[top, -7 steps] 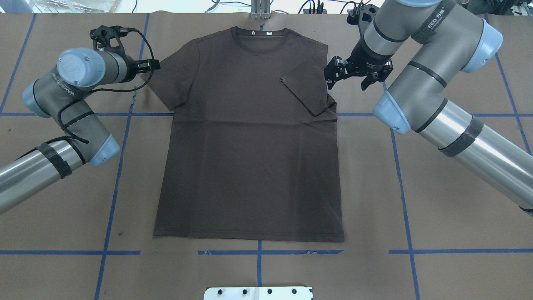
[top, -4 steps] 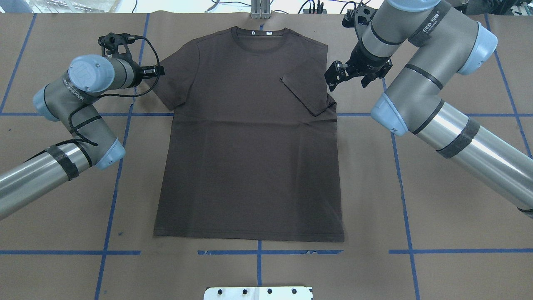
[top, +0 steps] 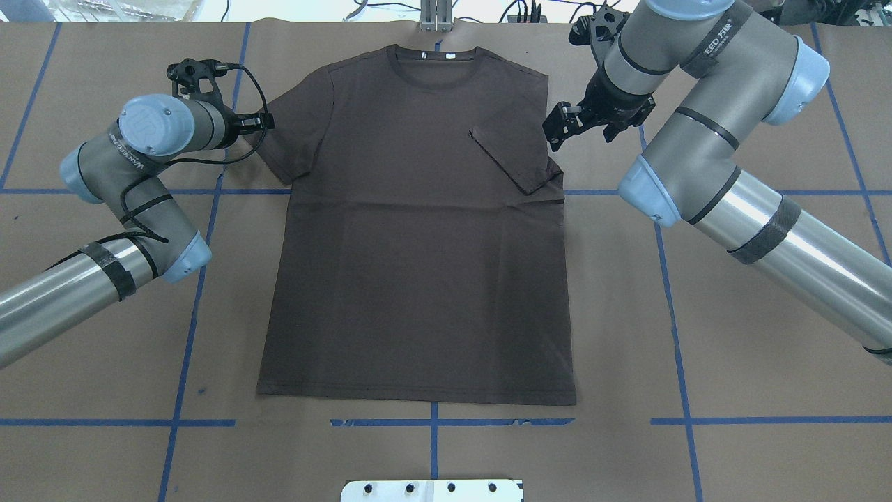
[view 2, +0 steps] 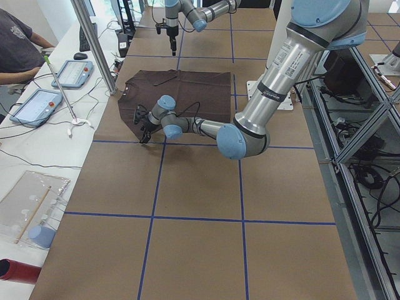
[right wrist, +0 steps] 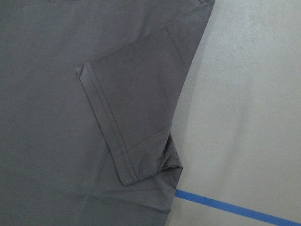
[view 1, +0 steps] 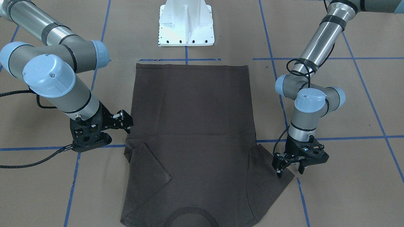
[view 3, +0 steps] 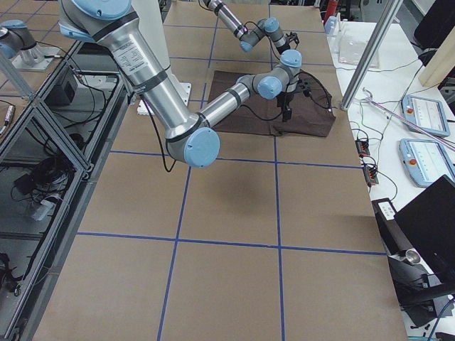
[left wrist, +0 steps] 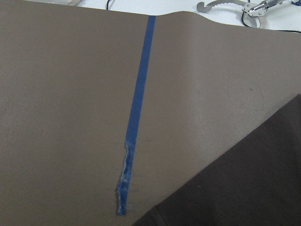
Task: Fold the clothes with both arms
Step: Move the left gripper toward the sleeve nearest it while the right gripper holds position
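Left pincer (view 1: 289, 171) has edged in, fingers apart at the spread sleeve (view 1: 271, 179) hem. Right pincer (top: 582, 127), also open, has stayed beside the folded sleeve (top: 516, 157). T-shirt (top: 418, 279) lies flat mid-surface (top: 732, 335), with wide brown margins either side.

T-shirt (top: 418, 265): dark brown, flat on desk (top: 732, 348), collar far, hem near. Right sleeve (top: 516, 157) folded in over chest; left sleeve (top: 286, 139) spread out. Left gripper (top: 263, 123): at left sleeve's outer edge. Right gripper (top: 582, 132): just beside the folded shoulder, jaws parted. Desk: brown, gridded with blue tape (top: 766, 420).
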